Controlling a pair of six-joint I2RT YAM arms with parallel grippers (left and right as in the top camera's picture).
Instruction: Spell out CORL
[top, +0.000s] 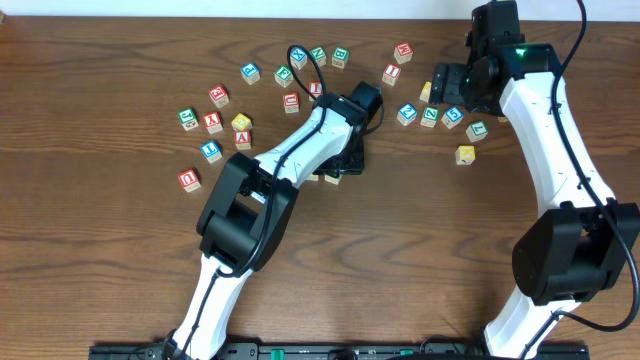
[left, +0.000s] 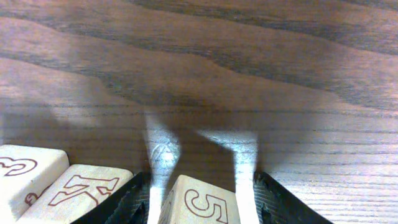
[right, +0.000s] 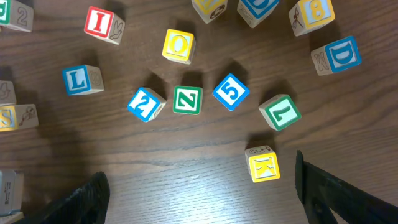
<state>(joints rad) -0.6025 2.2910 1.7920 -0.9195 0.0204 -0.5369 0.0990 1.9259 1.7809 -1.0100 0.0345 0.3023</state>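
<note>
Left end effector (left: 202, 149) is down at the table (left: 261, 74), about mid-table in the overhead view. Its fingers (left: 163, 163) are half open around a pale wooden cube with a red-outlined 5 on its near face (left: 200, 204), one finger beside each flank. I see a gap, so I read it as not gripped. That cube ends a row: just beside it is a pale wooden cube with a red-outlined K (left: 81, 190), then a pale wooden cube with a red-outlined 3 (left: 22, 171). Top faces are hidden from every camera, so I can't tell what the row spells.

Right end effector (right: 199, 171) hangs high over the loose cluster on the right, jaws wide apart, nothing in them. From it the yellow wooden O block (right: 178, 45) lies ahead, a touch left of centreline, apart from its neighbours. The blue wooden L block (right: 78, 79) is further left. The right end effector is the nearer one to both. They're cubes, so no long axis. The O's faces sit nearly square to the jaws, so it probably needs little wrist twist. No C or R legible.
</note>
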